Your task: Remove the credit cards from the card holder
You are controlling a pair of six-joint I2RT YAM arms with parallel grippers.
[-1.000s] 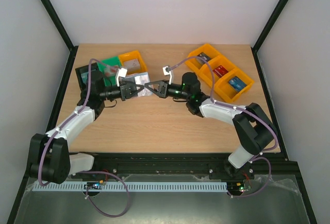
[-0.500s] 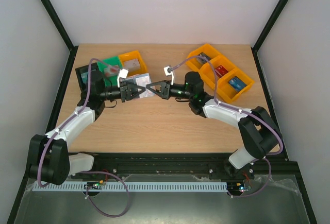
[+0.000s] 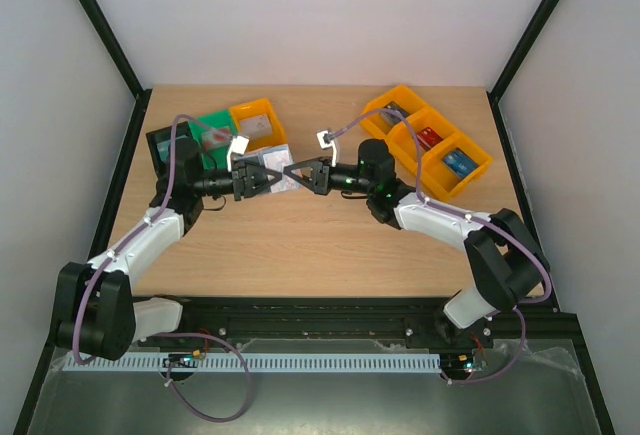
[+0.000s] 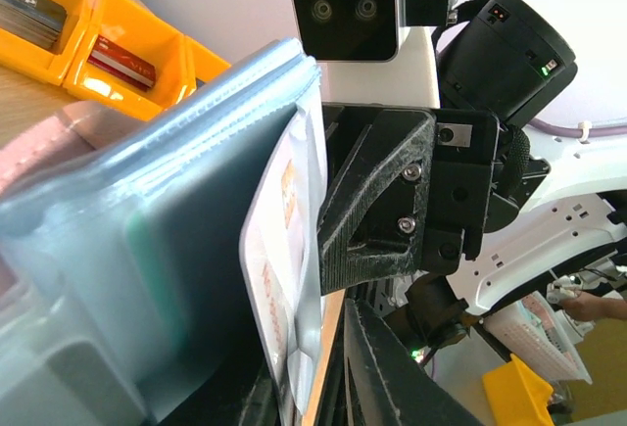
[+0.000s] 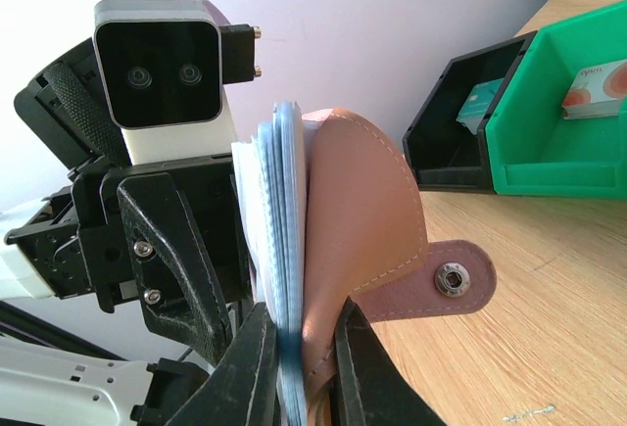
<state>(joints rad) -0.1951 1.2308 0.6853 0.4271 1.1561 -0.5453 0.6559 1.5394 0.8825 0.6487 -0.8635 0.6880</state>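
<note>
Card holder (image 5: 362, 211) held over the table (image 3: 300, 245): we see the right gripper (image 5: 294, 377) pinching its tan cover and blue leaves, the left gripper (image 4: 309, 397) part open around a protruding whitish credit card (image 4: 284, 279).

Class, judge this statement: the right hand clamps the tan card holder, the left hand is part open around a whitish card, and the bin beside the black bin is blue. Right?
No: beside the black bin stands a green bin, not a blue one; the right wrist view shows it. The right hand does clamp the card holder, and the left hand is part open around the whitish card.
</note>
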